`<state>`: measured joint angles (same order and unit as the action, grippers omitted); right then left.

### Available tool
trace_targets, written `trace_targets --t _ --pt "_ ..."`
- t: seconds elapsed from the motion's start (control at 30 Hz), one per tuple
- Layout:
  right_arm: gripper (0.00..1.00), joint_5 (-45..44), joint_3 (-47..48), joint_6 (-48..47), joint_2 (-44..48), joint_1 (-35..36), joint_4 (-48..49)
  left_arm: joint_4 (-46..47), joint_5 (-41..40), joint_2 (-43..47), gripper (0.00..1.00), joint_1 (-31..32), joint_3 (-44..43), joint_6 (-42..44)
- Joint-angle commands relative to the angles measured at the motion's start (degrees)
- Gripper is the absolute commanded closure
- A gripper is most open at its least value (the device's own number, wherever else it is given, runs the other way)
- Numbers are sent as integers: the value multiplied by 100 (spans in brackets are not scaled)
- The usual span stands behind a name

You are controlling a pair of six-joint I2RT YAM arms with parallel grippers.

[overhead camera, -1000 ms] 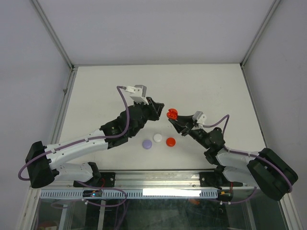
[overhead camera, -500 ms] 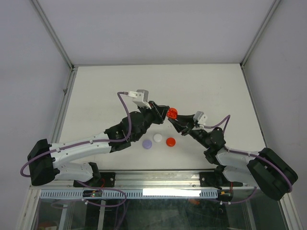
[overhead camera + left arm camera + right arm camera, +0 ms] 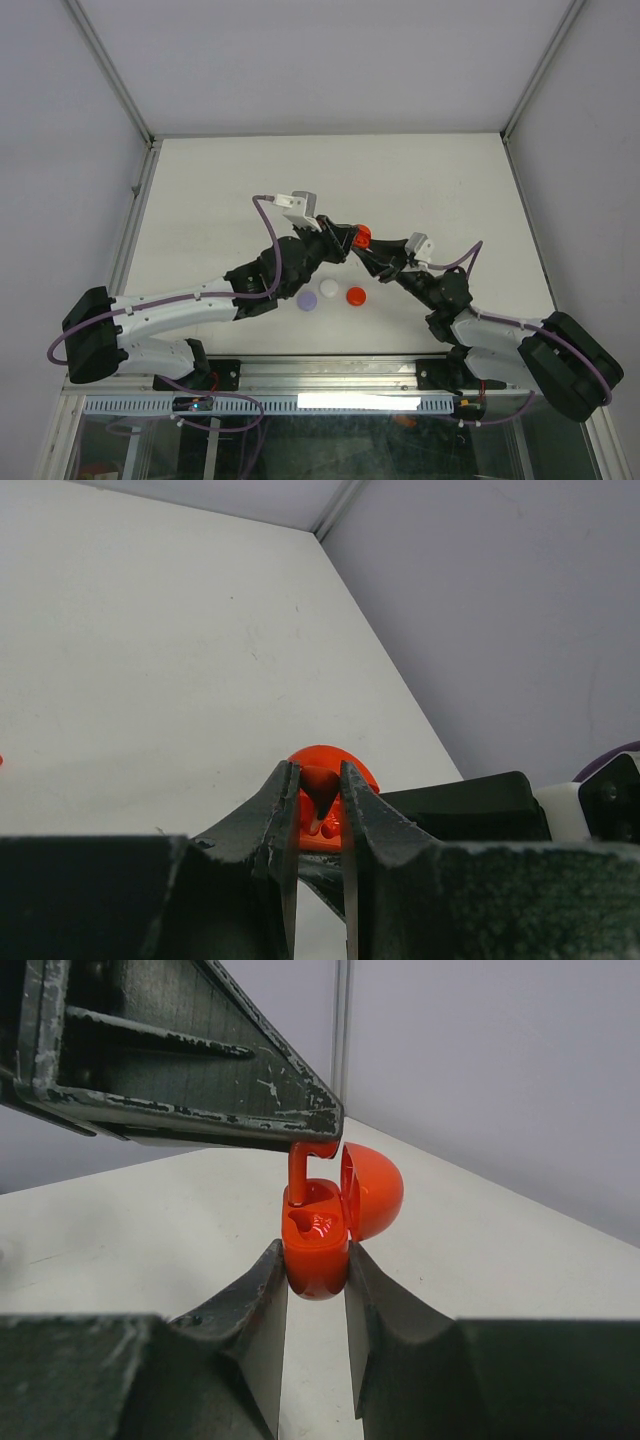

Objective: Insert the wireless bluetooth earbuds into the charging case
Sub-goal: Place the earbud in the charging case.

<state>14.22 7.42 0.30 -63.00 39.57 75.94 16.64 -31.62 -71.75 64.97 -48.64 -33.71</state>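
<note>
- Top external view: above the middle of the table (image 3: pixel 220 190), well clear of its edges and corners, we bring our two arms tip to tip.
- Left: our left gripper (image 3: pixel 320 780) is pinched almost fully closed on the red earbud (image 3: pixel 298 1172). It grips what looks like the bud end, so the stem hangs downward.
- Centre: the stem tip sits at the mouth of the red charging case (image 3: pixel 318 1245), at or just inside a socket. We cannot tell how deep it has gone. The lid (image 3: pixel 373 1192) stands open, tipped back to the right in the right wrist view.
- Right: our right gripper (image 3: pixel 316 1262), jaws drawn narrow, clamps the lower half of the case from both sides and holds it in the air above the table.
- Near edge of the table, left to right: a purple puck (image 3: pixel 307 299), a white puck (image 3: pixel 329 288) and a red puck (image 3: pixel 356 295) lie in a short row, with neither gripper near them.
- What could go wrong, in our judgement:
  - If the stem is slightly off line, it may catch on the socket rim.
  - Pressing down could then turn or slide the smooth, rounded case in the right jaws.
  - With both pieces held aloft, any slip would drop them to the table.
  - The left fingertip also passes close to the lid and could knock it shut.
  - Letting go too soon may leave the bud sitting proud of its socket.
</note>
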Motion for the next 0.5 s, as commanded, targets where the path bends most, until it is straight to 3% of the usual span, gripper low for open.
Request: trace_targets --t 0.0,0.47 --pt "100 -42 203 -82 104 -15 359 357 -130 9 100 94 60 -65" --pt "100 -106 181 -102 179 -17 360 324 -738 -137 97 426 63 217"
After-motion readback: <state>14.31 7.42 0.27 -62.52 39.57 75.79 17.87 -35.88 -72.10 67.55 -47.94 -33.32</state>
